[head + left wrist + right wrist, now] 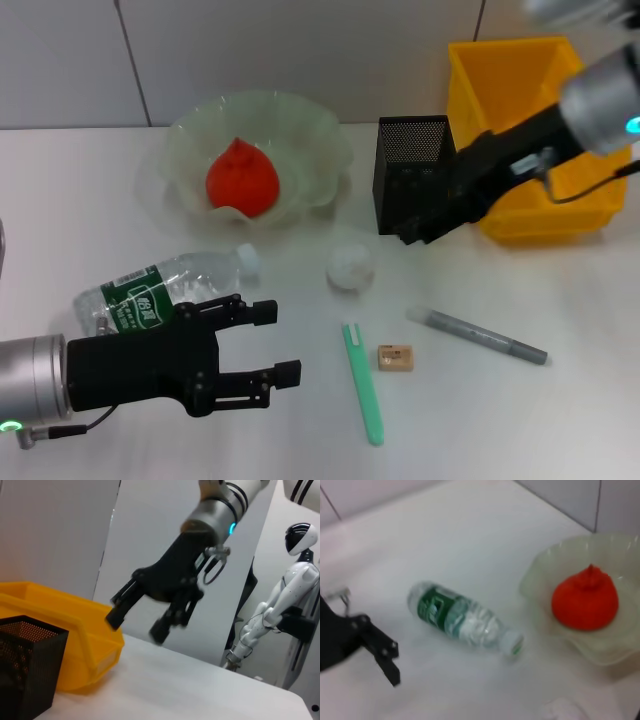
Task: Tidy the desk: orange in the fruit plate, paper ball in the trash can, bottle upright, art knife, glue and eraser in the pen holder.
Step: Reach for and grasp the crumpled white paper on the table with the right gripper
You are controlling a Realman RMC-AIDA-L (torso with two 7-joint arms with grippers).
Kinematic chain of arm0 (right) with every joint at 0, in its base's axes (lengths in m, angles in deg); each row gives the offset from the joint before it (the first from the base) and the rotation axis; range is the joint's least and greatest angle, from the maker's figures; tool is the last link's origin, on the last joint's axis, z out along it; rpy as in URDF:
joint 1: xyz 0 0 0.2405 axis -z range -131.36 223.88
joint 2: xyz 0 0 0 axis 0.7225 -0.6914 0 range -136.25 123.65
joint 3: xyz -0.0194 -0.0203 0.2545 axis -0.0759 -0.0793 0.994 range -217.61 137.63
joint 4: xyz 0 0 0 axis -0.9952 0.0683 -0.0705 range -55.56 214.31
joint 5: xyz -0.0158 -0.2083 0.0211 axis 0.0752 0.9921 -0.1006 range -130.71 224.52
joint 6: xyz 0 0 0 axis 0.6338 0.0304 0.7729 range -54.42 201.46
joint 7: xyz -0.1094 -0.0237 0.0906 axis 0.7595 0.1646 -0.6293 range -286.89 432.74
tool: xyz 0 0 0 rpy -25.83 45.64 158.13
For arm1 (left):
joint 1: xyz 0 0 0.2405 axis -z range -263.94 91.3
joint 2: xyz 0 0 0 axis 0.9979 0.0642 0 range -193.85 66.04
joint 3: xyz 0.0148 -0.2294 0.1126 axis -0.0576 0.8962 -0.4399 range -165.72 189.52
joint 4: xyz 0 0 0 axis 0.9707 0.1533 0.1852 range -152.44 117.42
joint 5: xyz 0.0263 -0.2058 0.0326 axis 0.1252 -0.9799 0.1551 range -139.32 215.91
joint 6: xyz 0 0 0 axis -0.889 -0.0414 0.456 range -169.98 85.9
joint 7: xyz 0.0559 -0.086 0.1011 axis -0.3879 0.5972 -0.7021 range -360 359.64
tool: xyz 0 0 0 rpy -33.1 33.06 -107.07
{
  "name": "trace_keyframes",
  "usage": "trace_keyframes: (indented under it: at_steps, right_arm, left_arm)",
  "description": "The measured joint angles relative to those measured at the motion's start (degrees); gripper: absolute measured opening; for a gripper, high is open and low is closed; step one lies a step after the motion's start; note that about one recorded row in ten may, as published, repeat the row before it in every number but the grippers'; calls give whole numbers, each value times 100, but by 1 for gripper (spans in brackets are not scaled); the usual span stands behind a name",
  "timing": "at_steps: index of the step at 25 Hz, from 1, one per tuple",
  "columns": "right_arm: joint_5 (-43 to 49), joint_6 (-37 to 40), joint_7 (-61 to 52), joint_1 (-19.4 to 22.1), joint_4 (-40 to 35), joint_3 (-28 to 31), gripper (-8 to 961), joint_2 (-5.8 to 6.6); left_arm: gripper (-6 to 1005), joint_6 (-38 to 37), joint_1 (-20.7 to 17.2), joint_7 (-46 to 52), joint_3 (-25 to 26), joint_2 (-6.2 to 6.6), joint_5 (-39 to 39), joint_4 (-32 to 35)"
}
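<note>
The bottle [165, 290] lies on its side at the head view's lower left, cap toward the fruit plate [315, 130], but the open-jawed left gripper [281, 344] just below points sideways, not set to straddle its body squarely, while the right gripper [415, 234], jaws open, hangs before the pen holder [395, 140].

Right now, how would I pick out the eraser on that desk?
Start at the black mesh pen holder beside the yellow trash can, then come toward the desk's near edge. Between a green pen-shaped stick and a grey one lies the eraser: the only small tan block there.
</note>
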Motion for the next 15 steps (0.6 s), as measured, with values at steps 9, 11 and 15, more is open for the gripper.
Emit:
trace_keyframes:
  at_steps: [9, 11, 15]
  right_arm:
    - [-16, -1727, 12, 49, 493, -1831, 796, -214]
    - [-129, -2145, 103, 45, 709, -2079, 796, -217]
    - [-244, -2512, 204, 39, 913, -2271, 796, -219]
  left_arm:
    - [828, 202, -8, -1, 23, 33, 59, -11]
    - [828, 271, -14, -1, 21, 57, 92, -34]
    - [828, 401, -40, -1, 46, 96, 100, -35]
